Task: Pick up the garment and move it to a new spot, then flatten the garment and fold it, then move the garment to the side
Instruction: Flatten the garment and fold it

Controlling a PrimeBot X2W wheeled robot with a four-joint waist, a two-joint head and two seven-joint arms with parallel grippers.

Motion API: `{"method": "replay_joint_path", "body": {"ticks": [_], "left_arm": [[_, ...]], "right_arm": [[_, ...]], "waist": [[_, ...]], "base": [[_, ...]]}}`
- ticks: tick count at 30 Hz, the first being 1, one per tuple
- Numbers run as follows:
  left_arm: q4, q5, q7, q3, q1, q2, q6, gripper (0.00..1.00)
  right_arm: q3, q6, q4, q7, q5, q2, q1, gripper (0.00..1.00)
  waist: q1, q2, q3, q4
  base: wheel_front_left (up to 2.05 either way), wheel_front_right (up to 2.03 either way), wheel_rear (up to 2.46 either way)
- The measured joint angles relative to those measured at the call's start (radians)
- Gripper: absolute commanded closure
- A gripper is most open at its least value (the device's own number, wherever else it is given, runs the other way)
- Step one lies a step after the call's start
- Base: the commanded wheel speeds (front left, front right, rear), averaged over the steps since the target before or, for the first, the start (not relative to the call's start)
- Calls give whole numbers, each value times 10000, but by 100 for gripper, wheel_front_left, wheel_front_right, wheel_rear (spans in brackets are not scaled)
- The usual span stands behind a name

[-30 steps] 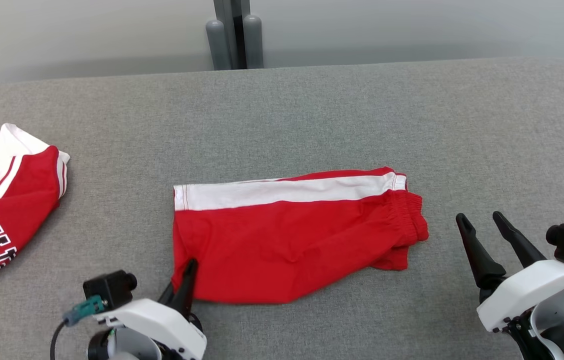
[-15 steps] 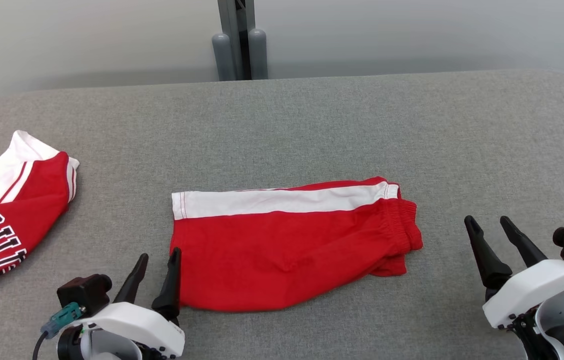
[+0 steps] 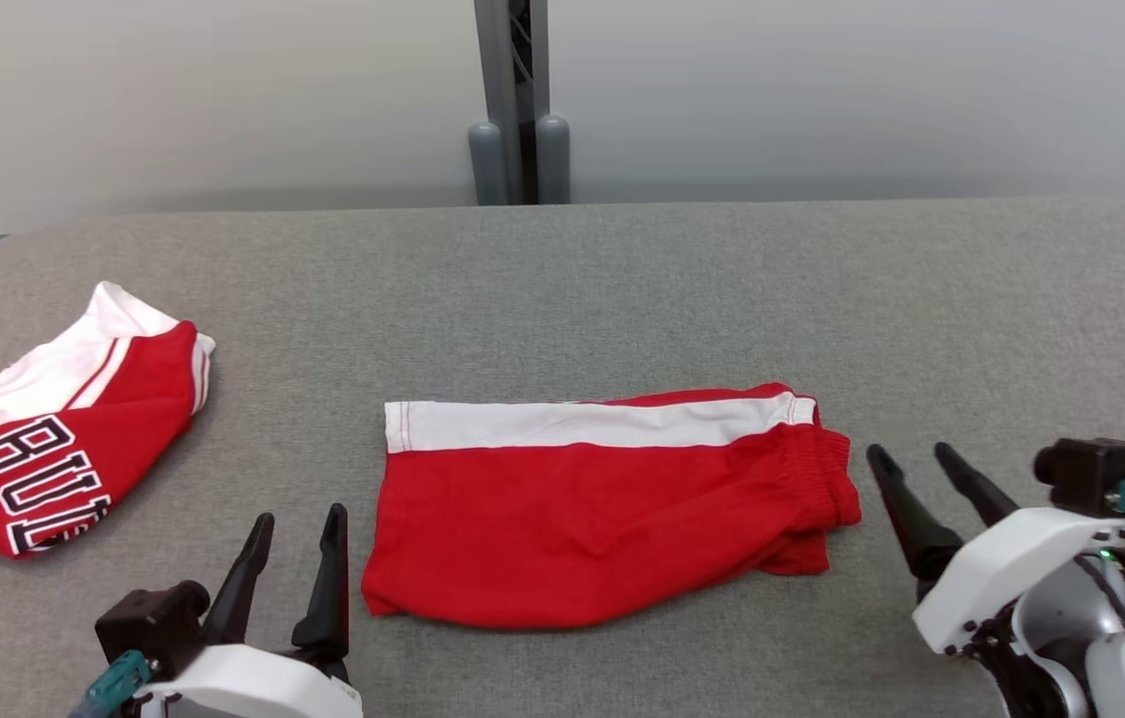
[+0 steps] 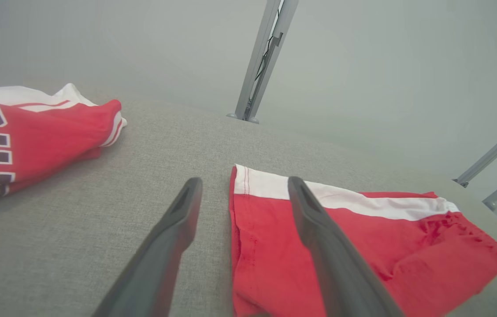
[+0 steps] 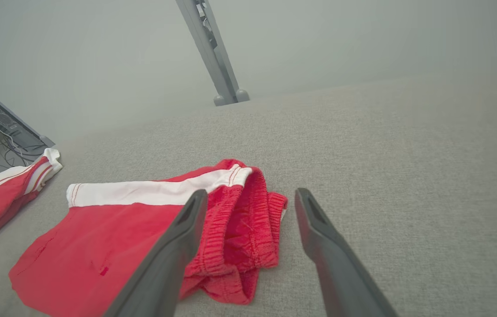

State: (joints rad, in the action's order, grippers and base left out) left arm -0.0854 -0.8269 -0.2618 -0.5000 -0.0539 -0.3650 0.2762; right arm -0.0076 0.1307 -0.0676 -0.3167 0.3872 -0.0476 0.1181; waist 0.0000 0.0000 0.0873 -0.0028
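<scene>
The garment (image 3: 602, 509) is a pair of red shorts with a white side stripe, folded in half and lying flat mid-table, waistband to the right. My left gripper (image 3: 301, 521) stands open just off its left hem, touching nothing. In the left wrist view the hem of the garment (image 4: 363, 246) lies between and behind the two fingers (image 4: 173, 237). My right gripper (image 3: 915, 461) is open too, a little right of the waistband. The right wrist view shows the gathered waistband of the garment (image 5: 248, 229) just ahead of the fingers (image 5: 319, 237).
A second red and white piece of clothing with black lettering (image 3: 54, 449) lies at the table's far left. The grey fabric table (image 3: 622, 289) stretches back to a metal post (image 3: 518, 110) at its far edge.
My left gripper let go of the garment's lower left corner, opened, and pulled back to the left. The head camera tilted up, so the whole picture shifted.
</scene>
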Motion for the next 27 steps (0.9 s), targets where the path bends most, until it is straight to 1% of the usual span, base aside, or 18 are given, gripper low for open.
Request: {"method": "replay_joint_path", "body": {"ticks": [1, 3, 7, 15, 23, 24, 27], "left_arm": [[151, 150, 0, 15, 140, 48, 38, 0], [303, 286, 0, 10, 292, 94, 67, 0], [516, 372, 2, 13, 523, 188, 155, 0], [713, 428, 2, 38, 729, 207, 240, 0], [719, 428, 4, -2, 741, 205, 240, 0], [719, 428, 4, -2, 741, 205, 240, 0], [706, 426, 6, -31, 746, 211, 240, 0]], "right_arm": [[247, 0, -274, -109, -10, 0, 151, 0], [410, 0, -593, -234, -194, 2, 288, 0], [474, 0, -1287, -393, -500, 0, 536, 0], [142, 0, -2892, -422, -1131, -54, 1104, 0], [-190, 0, -4491, -244, -1007, -35, 1624, 0], [-190, 0, -4491, -244, -1007, -35, 1624, 0], [-328, 0, -5060, -115, -959, -27, 1816, 0]], "waist": [[0, 0, -92, 101], [0, 0, -176, 220], [0, 0, -296, 482], [0, 0, -312, 880], [0, 0, -215, 1122], [0, 0, -215, 1122], [0, 0, -192, 1194]], "base": [[0, 0, 0], [0, 0, 0], [0, 0, 0], [0, 0, 0], [0, 0, 0], [0, 0, 0], [0, 0, 0]]}}
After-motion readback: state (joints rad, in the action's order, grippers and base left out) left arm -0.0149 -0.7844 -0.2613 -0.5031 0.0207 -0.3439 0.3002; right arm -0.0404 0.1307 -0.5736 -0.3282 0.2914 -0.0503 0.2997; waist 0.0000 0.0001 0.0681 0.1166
